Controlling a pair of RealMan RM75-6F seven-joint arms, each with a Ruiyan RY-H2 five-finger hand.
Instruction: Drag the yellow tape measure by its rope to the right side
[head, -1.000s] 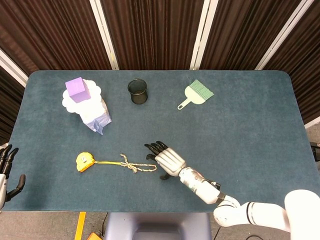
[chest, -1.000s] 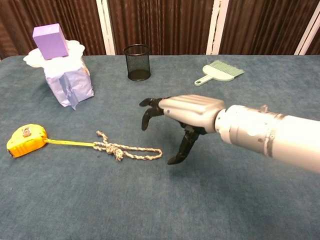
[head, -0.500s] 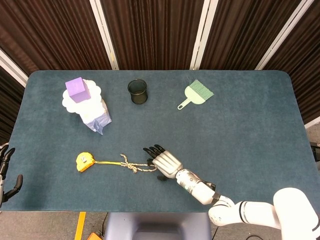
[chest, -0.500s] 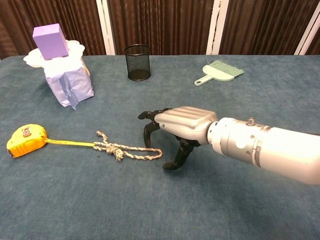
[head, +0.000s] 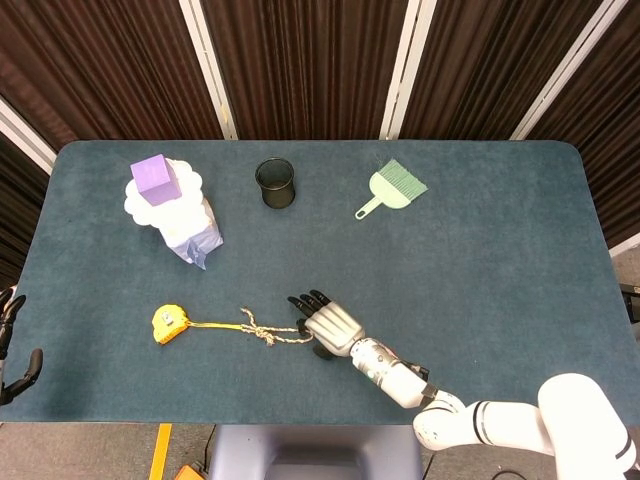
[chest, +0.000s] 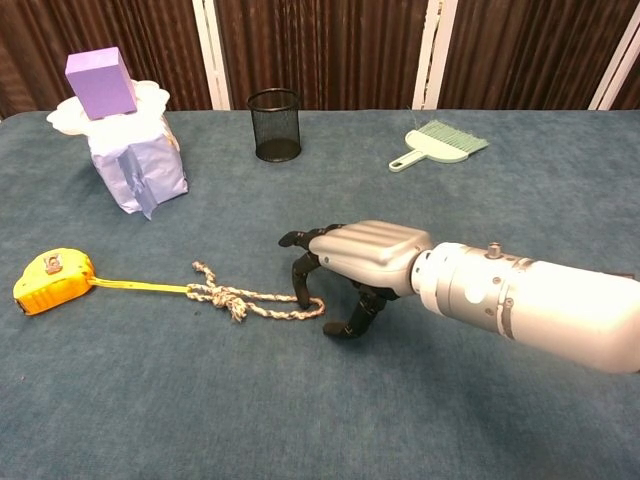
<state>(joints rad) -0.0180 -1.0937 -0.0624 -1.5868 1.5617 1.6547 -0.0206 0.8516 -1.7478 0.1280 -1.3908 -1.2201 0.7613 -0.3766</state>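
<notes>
The yellow tape measure (head: 170, 324) (chest: 52, 280) lies at the table's front left, a short length of yellow blade pulled out to the right. A knotted, braided rope (head: 268, 333) (chest: 240, 298) is tied to the blade and ends in a loop. My right hand (head: 327, 324) (chest: 352, 262) is palm-down over the loop's right end. Its fingertips (chest: 301, 292) stand on the table at the loop, with the thumb spread apart to the right. Nothing is pinched. My left hand (head: 12, 345) shows only at the head view's left edge, fingers apart and holding nothing.
A black mesh cup (head: 275, 183) (chest: 275, 125) stands at the back centre. A green hand brush (head: 392, 187) (chest: 440, 142) lies back right. At back left a purple block (head: 154, 176) (chest: 100, 80) sits on a white pad over a lavender bag (head: 192, 236) (chest: 135, 165).
My right hand has moved down until its fingertips reach the rope's loop end. My left hand has slipped further off the left edge. Tape measure and rope lie unmoved.
</notes>
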